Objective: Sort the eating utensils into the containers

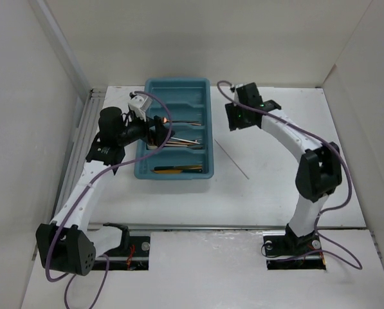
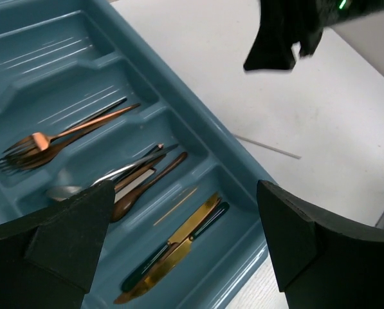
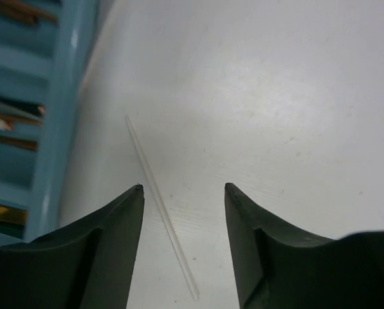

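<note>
Eating utensils (image 1: 179,141) lie mostly inside the teal tray (image 1: 176,174), which sits on the tabletop (image 1: 275,180) near the far edge, left of centre. Tray contents as seen from the left wrist:

- Copper forks (image 2: 63,135) share one slot.
- In the next slot toward the near edge lie a silver spoon (image 2: 82,188) and copper-coloured spoons (image 2: 150,183).
- A gold knife (image 2: 172,257) and a dark-handled knife (image 2: 198,225) occupy the slot closest to the near edge.

One thin pale chopstick (image 3: 159,206) lies outside the tray, on the bare tabletop just beside the tray's right wall, angled toward the near-right corner.

The left pincer (image 2: 185,183) hovers above the tray, fingers spread apart and holding nothing. The right pincer (image 3: 182,187) hangs over the chopstick, fingers apart and empty, not touching it.
</note>
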